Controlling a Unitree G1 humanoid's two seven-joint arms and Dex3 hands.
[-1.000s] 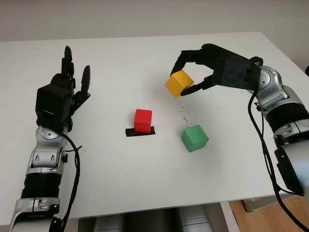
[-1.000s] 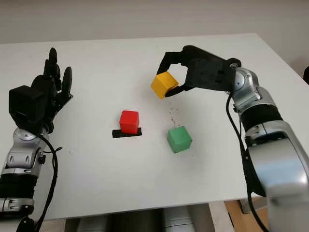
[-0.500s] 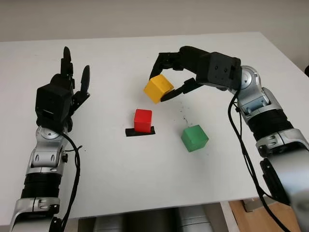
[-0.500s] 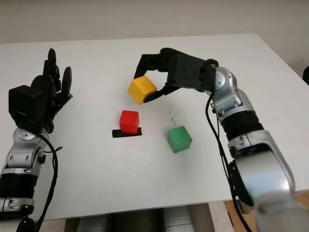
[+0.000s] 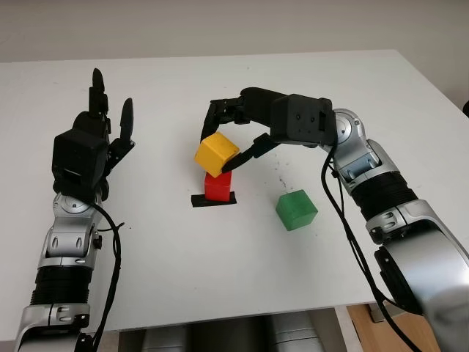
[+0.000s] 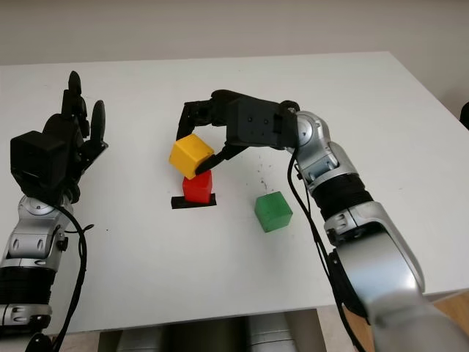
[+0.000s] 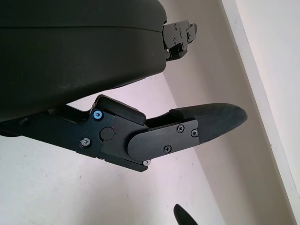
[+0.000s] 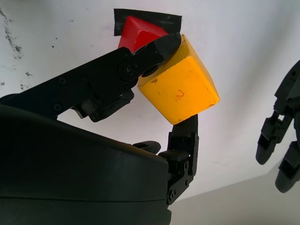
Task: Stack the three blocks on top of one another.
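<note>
The yellow block (image 5: 216, 153) hangs tilted in the air just above the red block (image 5: 216, 188), overlapping its top from the head views, and I cannot tell whether the 2 touch. The red block stands on a strip of black tape (image 5: 213, 199) on the white tabletop (image 5: 220, 264), and the green block (image 5: 296, 210) lies near it on the robot's right, apart from both. This looks like step 1 of the stack: placing yellow on red. The next move calls for levelling the tilted block, centring it over the red top, lowering it and letting go; the green block would follow. The right hand (image 5: 233, 136) grips the yellow block, its fingers (image 8: 140, 63) closed on opposite faces. The left hand (image 5: 91, 143) is open, raised above the tabletop well to the left.
</note>
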